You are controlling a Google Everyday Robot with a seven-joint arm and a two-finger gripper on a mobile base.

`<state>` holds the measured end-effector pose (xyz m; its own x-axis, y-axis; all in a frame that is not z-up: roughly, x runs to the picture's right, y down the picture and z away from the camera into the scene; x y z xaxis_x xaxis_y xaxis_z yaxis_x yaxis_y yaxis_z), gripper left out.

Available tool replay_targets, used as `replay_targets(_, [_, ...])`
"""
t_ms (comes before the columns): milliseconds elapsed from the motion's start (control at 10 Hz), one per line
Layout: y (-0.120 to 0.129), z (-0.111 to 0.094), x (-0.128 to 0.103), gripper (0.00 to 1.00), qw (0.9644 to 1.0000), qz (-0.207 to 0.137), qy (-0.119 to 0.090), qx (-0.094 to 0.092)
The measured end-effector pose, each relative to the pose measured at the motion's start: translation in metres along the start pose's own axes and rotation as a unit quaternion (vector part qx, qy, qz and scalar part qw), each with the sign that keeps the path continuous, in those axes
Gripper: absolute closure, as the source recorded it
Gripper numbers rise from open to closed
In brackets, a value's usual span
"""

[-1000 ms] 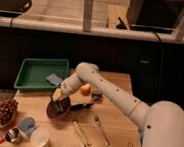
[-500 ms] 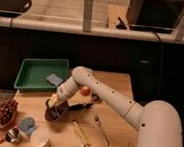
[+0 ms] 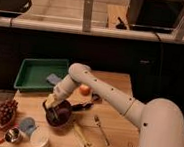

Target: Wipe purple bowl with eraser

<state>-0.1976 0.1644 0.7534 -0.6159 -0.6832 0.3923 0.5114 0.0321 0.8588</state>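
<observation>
Purple bowl (image 3: 60,117): rigid, slick, probably light, likely slides when wiped; brace at rim. Gripper (image 3: 51,104) over its rim, open or closed unclear.

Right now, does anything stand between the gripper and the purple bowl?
Nothing visible stands between them. The gripper is down at the rim of the purple bowl, on the side toward the green tray.
</observation>
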Motion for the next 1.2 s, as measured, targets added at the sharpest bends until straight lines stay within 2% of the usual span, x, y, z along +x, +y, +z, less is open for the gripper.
replay_targets(400, [0.004, -0.014, -0.027, 0.99, 0.9996, 0.022, -0.007, -0.018])
replay_targets(700, [0.014, -0.028, -0.051, 0.99, 0.9989, 0.033, 0.013, -0.03])
replay_targets(1200, [0.023, -0.043, -0.053, 0.99, 0.9974, 0.041, 0.03, -0.052])
